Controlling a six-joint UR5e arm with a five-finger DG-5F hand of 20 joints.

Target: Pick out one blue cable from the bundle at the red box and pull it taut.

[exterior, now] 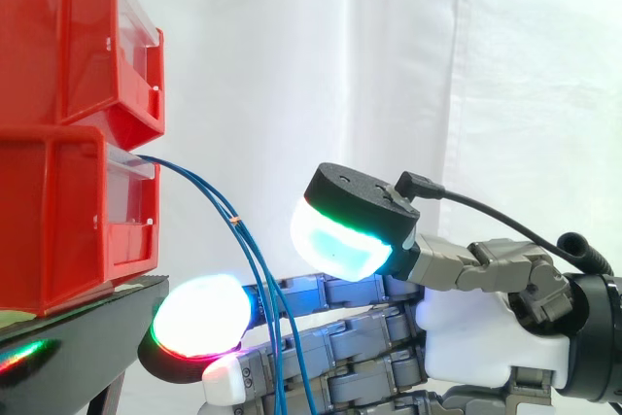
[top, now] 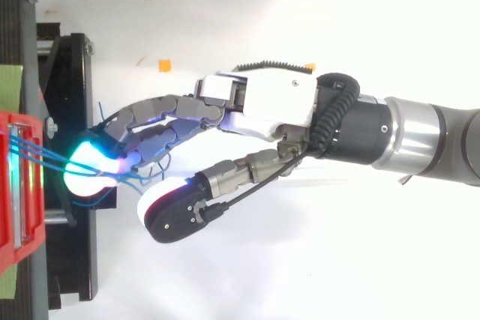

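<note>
Stretched out toward the red box (exterior: 68,211), the hand (exterior: 471,337) is wide: its fingers (exterior: 330,291) lie almost straight and level, and the thumb (exterior: 340,235) stands raised above them with a clear gap, so nothing is pinched. The blue cables (exterior: 255,258) leave the front lip of the lower box as a small bundle and arch out and down. They then hang across the fingers close behind the glowing fingertips (exterior: 199,318). In the side view the strands cross the fingers' near face, and I cannot tell whether any strand runs between two fingers or only lies against them. From above, the fingertips (top: 86,166) sit over the edge of the black stand (top: 75,110), just beside the box, with the strands running from the box straight into them and a loose loop lying under the fingers. The step in hand looks like the singling-out: the hand is in among the bundle, but no cable is separated or gripped yet, and the strands are slack. The next move would call for closing the thumb and a finger on one strand only, where the strands fan apart below the arch. Then comes a draw away from the box until that strand straightens. The strands lie very close together, so catching two at once seems the main risk.
</note>
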